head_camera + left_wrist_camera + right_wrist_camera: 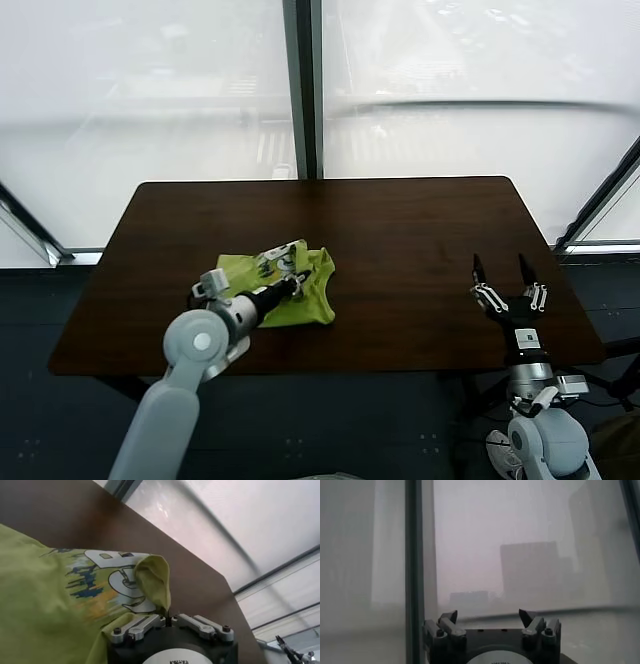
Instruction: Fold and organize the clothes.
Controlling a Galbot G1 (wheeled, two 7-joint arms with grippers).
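Right now the left gripper [292, 283] is sitting on the one lime-green T-shirt [305, 298], fingers pinched together on a raised fold of the fabric; in the left wrist view that fold [154, 582] is standing up right at the closed fingertips [169, 618], with the left gripper's base showing below. One T-shirt only, lying crumpled in a rough square on the dark brown table [400, 230], left of the table's middle and toward its front half. The shirt is spreading out beyond the left gripper toward the table's centre, and part of it is lying under the wrist. Printed graphic [107, 575] is facing up: white blocky shapes with dark blue and orange marks; the shapes look like letters but the writing is not readable. The left arm is reaching in from the front-left edge of the table.

Right gripper [499, 271] is idling near the table's front-right corner, well apart from the T-shirt, fingers spread wide and holding nothing; the right wrist view is showing its two fingers [447, 621] apart with only the frosted window [520, 545] beyond. Two grippers total, one table. Window panes with a dark vertical frame [303, 90] are running behind the table.
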